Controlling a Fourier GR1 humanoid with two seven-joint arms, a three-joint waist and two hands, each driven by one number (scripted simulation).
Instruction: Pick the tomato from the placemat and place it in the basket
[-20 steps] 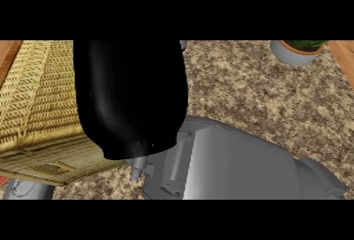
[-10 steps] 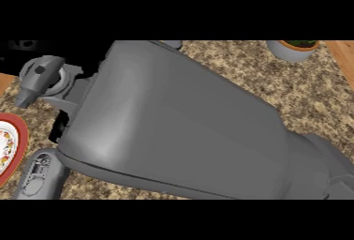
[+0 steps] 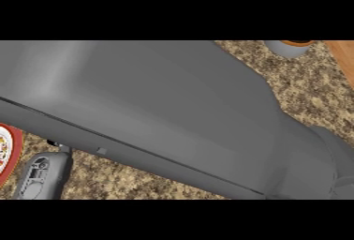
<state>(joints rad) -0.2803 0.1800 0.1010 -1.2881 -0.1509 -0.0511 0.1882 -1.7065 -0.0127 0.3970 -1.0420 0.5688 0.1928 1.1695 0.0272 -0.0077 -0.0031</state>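
Note:
A grey forearm (image 3: 173,112) fills almost the whole head view, running from the upper left to the lower right. It hides most of the counter. Neither hand shows, and neither the tomato nor the basket is visible. A red-and-white patterned edge (image 3: 5,152) peeks in at the left border; I cannot tell whether it is the placemat. Just below it lies a smaller grey arm part (image 3: 41,176).
Speckled brown counter (image 3: 304,89) shows at the right and along the bottom left. A grey pot (image 3: 289,47) with an orange rim stands at the top right. Beside it runs a wooden edge (image 3: 342,56).
The grey forearm has swung across and now covers nearly the whole view. The wicker basket and black hand seen a second ago are out of sight.

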